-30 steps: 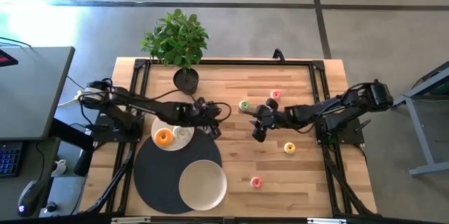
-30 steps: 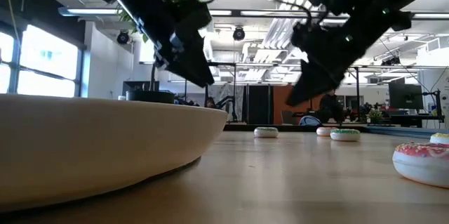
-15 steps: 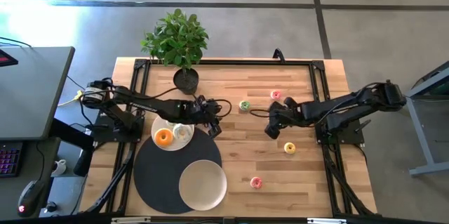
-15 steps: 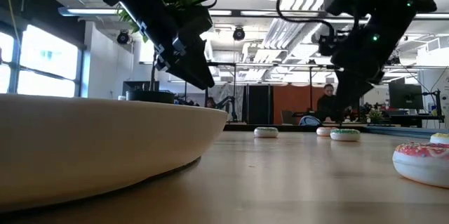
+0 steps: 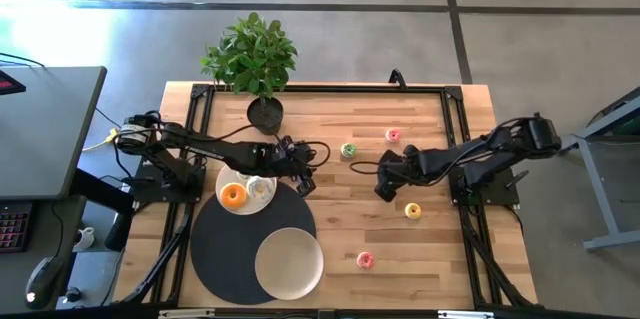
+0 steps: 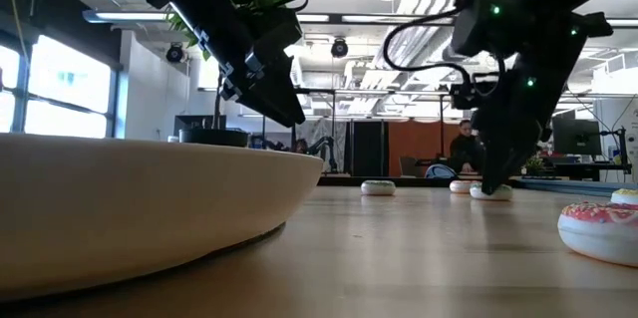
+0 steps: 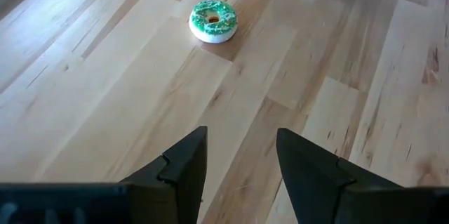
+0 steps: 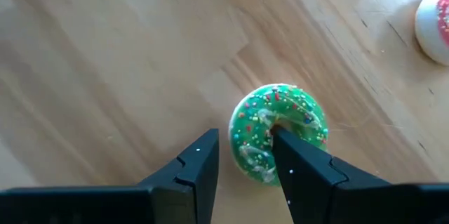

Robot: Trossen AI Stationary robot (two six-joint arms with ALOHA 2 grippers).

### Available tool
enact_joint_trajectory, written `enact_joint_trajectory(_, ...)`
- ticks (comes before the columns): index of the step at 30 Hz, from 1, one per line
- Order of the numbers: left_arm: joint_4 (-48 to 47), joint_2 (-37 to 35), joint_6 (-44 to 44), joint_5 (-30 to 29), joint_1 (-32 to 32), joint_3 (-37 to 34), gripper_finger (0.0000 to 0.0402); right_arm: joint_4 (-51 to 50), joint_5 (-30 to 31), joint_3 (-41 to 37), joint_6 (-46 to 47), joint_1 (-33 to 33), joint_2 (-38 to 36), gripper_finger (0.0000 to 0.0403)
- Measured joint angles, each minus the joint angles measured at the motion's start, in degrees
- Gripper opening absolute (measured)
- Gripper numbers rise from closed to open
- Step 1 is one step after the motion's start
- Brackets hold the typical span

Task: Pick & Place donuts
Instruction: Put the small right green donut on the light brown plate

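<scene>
Hidden under my open right gripper (image 5: pixel 381 187) in the high view, a green-iced donut (image 8: pixel 278 133) lies flat on the wood. The gripper (image 6: pixel 490 180) reaches down to it: one finger (image 8: pixel 298 159) stands over the hole, the other finger (image 8: pixel 200 162) outside the ring. My left gripper (image 5: pixel 305 172) hangs open above bare wood beside the small plate (image 5: pixel 262 205), which carries an orange donut (image 5: pixel 233 195). A second green donut (image 5: pixel 348 149) lies ahead of the left gripper (image 7: pixel 238 157). Also on the table are a yellow donut (image 5: pixel 413 210) and two pink donuts (image 5: pixel 393 135) (image 5: pixel 365 259). My right gripper comes from above, pointing down, astride one side of the green donut's ring (image 8: pixel 247 150), with one fingertip at the hole and one outside. The donut lies flat on the table. Whether the fingers touch it, I cannot tell.
A black round mat (image 5: pixel 215 244) at the near left carries a larger white plate (image 5: pixel 288 262), which fills the low view's left. A potted plant (image 5: pixel 255 59) stands at the far edge. Bare wood lies between the two grippers.
My right gripper moved toward the table's right, turned from a slant to point nearly straight down, and sank onto the green donut.
</scene>
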Motion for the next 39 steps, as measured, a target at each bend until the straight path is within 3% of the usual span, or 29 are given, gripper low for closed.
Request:
enact_joint_trajectory(6, 0.0, 0.0, 0.0, 0.0, 0.0, 0.0, 0.0168, 0.8, 1.7, 0.0, -0.3, 0.0, 1.4, 0.0115)
enact_joint_trajectory(12, -0.5, 0.0, -0.1, 0.0, 0.0, 0.0, 0.0168, 5.9, 0.2, 0.0, -1.9, 1.6, -0.6, 0.0028)
enact_joint_trajectory(14, -0.9, -0.2, -0.4, 0.3, 0.0, 0.0, 0.0168, 11.3, -1.5, 0.0, -4.7, 3.1, -0.7, 0.0011)
enact_joint_trajectory(18, -6.1, -3.9, -2.5, 1.4, 0.0, 0.5, 0.0168, 26.8, -7.5, 0.0, -9.4, 7.9, -0.7, 0.0025)
enact_joint_trajectory(24, -16.3, -9.5, -4.2, 1.0, 0.0, 5.0, 0.0168, 53.2, -6.6, 0.1, -18.7, 15.7, 0.6, 0.0007)
enact_joint_trajectory(27, -18.5, -11.9, -4.3, -0.2, 0.0, 6.3, 0.0168, 61.1, -6.8, 1.3, -23.8, 18.9, 4.1, 0.0012)
enact_joint_trajectory(33, -18.4, -11.9, -3.4, -0.5, 0.0, 8.3, 0.0168, 56.6, -9.5, 13.3, -24.8, 21.1, 16.3, 0.0006)
enact_joint_trajectory(39, -20.1, -11.9, -3.2, -0.6, 0.0, 8.3, 0.0168, 42.0, -22.4, 29.5, -29.0, 21.1, 27.9, 0.0021)
